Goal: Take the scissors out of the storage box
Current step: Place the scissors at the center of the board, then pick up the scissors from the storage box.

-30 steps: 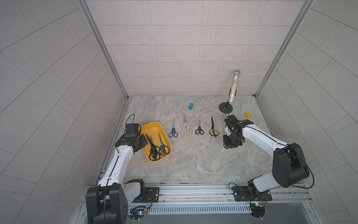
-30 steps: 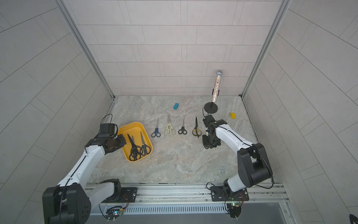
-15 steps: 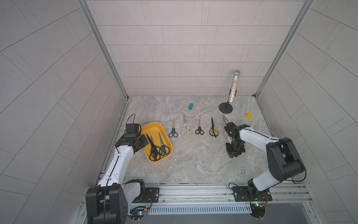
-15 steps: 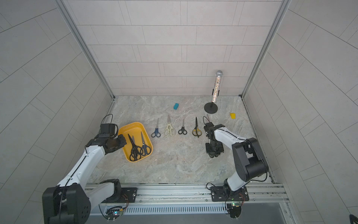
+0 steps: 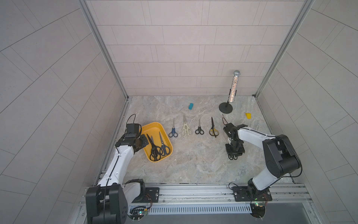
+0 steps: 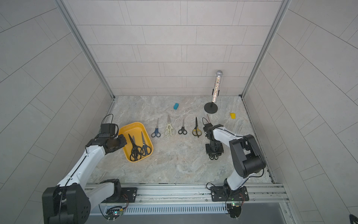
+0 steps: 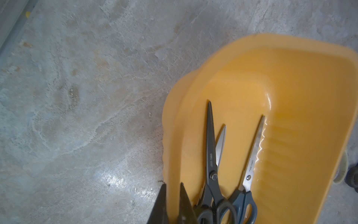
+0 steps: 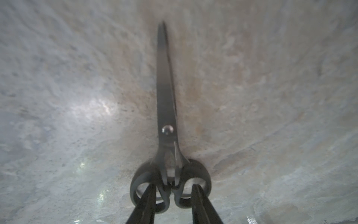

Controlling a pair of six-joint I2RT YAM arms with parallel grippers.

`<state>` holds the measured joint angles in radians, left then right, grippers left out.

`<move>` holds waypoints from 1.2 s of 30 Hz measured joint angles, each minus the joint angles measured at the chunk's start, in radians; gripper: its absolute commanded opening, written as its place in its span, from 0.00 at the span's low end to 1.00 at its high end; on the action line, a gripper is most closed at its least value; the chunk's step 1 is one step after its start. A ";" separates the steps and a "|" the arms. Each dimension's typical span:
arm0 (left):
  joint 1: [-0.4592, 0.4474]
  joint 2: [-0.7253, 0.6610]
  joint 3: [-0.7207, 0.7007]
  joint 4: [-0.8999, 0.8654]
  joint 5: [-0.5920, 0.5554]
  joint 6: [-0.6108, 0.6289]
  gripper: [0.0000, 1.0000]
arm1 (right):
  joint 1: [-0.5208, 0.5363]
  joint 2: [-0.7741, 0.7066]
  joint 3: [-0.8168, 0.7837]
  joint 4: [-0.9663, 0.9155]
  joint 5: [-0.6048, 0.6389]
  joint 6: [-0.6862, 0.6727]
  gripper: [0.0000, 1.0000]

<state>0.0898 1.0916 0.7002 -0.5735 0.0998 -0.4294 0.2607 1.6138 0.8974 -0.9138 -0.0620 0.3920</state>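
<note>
table (image 5: 193, 166): storage box (image 5: 153, 129) sits by the left arm, three scissors (image 5: 157, 144) inside. left gripper (image 7: 173, 186) pinches its rim. four pairs (image 5: 186, 129) lie in a row outside. right gripper (image 8: 173, 187) – fingers spread over the handles of black scissors (image 8: 165, 97) lying on the table.

My mustard-yellow storage box (image 5: 151, 124) sits askew on my left side, with three pairs of scissors in it, tips pointing away from me: a long all-black pair (image 5: 152, 144), a grey-blue-handled pair (image 5: 162, 143), and a silver blade (image 7: 220, 143) showing from under the black one (its handles are hidden). Out on the table (image 5: 193, 166) lie a blue-handled pair (image 5: 173, 132), a cream pair (image 5: 186, 129), a small black pair (image 5: 199, 130), a yellow-and-black pair (image 5: 213, 131) and a pale pair (image 5: 223, 119) that is mostly hidden. A dark pair (image 8: 164, 97) lies flat, nearer me.
</note>
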 measured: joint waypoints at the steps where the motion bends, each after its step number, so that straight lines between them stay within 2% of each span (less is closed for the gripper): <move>1: -0.002 0.000 0.000 0.000 0.000 0.000 0.00 | 0.000 -0.008 0.003 -0.005 0.000 0.000 0.35; 9: -0.008 0.000 0.000 -0.001 0.000 0.000 0.00 | 0.031 -0.162 0.161 -0.064 -0.005 0.033 0.35; 12: -0.008 -0.001 0.000 -0.001 0.000 0.000 0.00 | 0.105 -0.210 0.230 -0.047 -0.018 0.066 0.35; 16: -0.013 -0.005 0.000 -0.002 -0.004 0.001 0.00 | 0.261 -0.193 0.319 0.008 -0.035 0.112 0.35; 21: -0.015 -0.005 0.000 -0.008 -0.006 0.001 0.00 | 0.456 -0.053 0.438 0.122 -0.051 0.164 0.35; 25: -0.017 -0.006 0.000 -0.014 -0.012 0.001 0.00 | 0.566 0.102 0.545 0.206 -0.069 0.201 0.35; 31: -0.021 -0.017 0.000 -0.023 -0.019 0.002 0.00 | 0.689 0.333 0.755 0.278 -0.100 0.246 0.35; 36: -0.021 -0.021 0.000 -0.024 -0.024 0.002 0.00 | 0.751 0.455 0.869 0.311 -0.133 0.263 0.35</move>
<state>0.0685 1.0706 0.7002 -0.5972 0.0761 -0.4274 1.0119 2.0686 1.7660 -0.6025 -0.1951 0.6552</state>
